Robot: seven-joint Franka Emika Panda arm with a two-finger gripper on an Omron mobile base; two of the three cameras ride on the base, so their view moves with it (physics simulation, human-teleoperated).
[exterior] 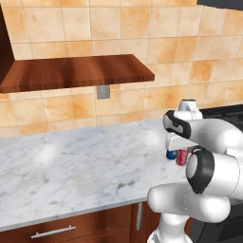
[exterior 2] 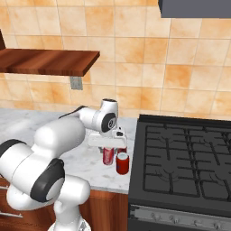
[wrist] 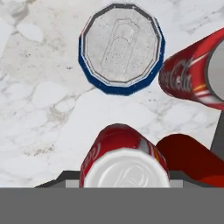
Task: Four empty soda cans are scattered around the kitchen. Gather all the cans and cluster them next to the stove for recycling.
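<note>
- The pincer (exterior 2: 108,145) is closed around a red soda can (wrist: 124,164), upright on the marble counter (exterior: 71,166).
- A blue can (wrist: 121,46) and other red cans (exterior 2: 122,163) stand close by.
- All sit just left of the stove (exterior 2: 185,162).

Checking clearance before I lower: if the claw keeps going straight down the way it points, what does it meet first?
The claw is shut on a red can, so that can's base would likely meet the marble counter first. The blue can stands just beyond; depth is unclear.
</note>
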